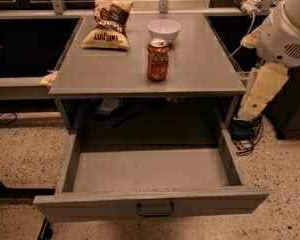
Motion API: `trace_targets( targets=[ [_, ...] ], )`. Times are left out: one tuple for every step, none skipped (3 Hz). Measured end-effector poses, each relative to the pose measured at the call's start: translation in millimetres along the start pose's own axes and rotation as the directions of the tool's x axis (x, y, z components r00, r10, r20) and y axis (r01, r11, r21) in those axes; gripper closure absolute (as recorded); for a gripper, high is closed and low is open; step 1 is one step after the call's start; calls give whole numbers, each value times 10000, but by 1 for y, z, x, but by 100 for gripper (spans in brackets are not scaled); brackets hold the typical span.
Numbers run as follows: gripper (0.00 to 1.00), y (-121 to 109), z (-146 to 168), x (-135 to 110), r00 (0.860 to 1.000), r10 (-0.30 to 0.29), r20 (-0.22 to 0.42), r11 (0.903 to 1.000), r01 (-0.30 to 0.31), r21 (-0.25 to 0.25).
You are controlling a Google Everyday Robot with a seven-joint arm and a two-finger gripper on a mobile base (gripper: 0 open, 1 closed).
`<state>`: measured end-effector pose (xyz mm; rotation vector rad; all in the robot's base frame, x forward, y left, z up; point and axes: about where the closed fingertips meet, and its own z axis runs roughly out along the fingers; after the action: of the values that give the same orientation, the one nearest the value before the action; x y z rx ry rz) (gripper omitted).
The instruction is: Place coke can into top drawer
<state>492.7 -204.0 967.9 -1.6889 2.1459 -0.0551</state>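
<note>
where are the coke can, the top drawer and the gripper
coke can (157, 61): camera view, red side wall
top drawer (90, 207): camera view, grey front panel
gripper (254, 98): camera view, cream body, hanging beside the right edge of the table (205, 59)

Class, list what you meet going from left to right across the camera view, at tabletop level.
chip bag → coke can → gripper, which hangs off the table's right edge. The bowl is left out, since it overlaps the can.

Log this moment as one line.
coke can upright on table | top drawer open | gripper right of table, apart from can
</note>
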Motion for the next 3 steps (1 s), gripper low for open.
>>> trace_targets(
  targets=[
    [0, -40, 19, -9, 9979, 190, 626, 9990, -215, 390],
    [0, -81, 38, -23, 9907, 332, 1318, 9966, -427, 700],
    [0, -113, 61, -40, 9814, 411, 1874, 9960, -551, 701]
  ],
)
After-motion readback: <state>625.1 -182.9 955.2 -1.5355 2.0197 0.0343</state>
